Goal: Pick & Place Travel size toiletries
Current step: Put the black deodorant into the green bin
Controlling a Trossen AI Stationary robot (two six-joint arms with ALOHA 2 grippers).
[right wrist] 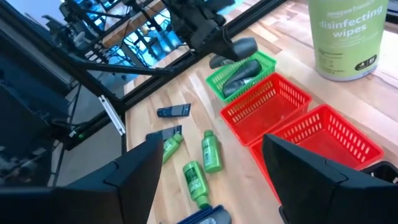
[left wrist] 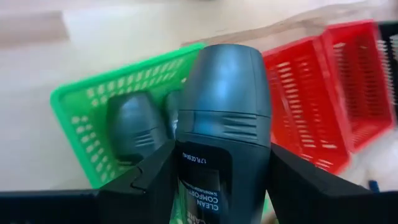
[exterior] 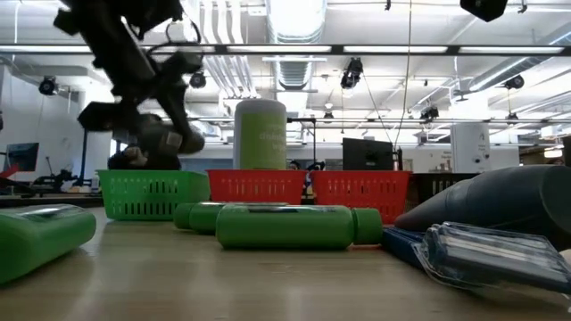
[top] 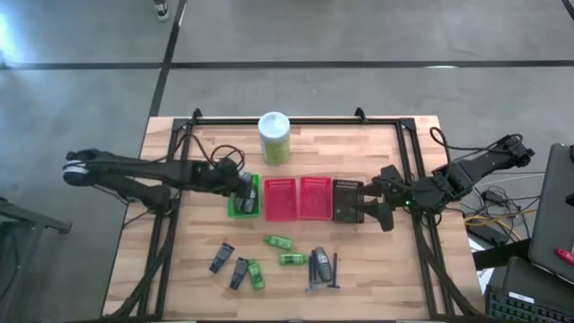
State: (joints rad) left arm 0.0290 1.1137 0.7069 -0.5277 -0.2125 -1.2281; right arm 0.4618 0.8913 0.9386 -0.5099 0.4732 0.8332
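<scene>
Dark tube held over the green basket

Left gripper (left wrist: 217, 186) poised above the green basket (left wrist: 81, 99), fingers (left wrist: 140, 183) clamped on a dark grey tube (left wrist: 224, 112) with its rounded cap pointing forward. Two more dark tubes (left wrist: 134, 124) already lying inside that basket. Seen from above, same left gripper (top: 244, 187) over the green basket (top: 244, 211) at the left end of a row: two red baskets (top: 298, 199) next, then a black basket (top: 346, 199). Right gripper (top: 375, 205) hanging just beside the black basket's right edge, fingers (right wrist: 134, 171) spread apart with nothing between them. Tall green wipes canister (top: 274, 136) upright behind the row, near the table's (top: 179, 269) far edge. Remaining toiletries scattered on the near side of the table, well apart from the baskets: green mini bottles (top: 279, 241), more dark tubes (top: 222, 257) and a thin dark stick (top: 335, 269). In the low view, a green bottle (exterior: 285, 225) lying on its side in front of the baskets
</scene>
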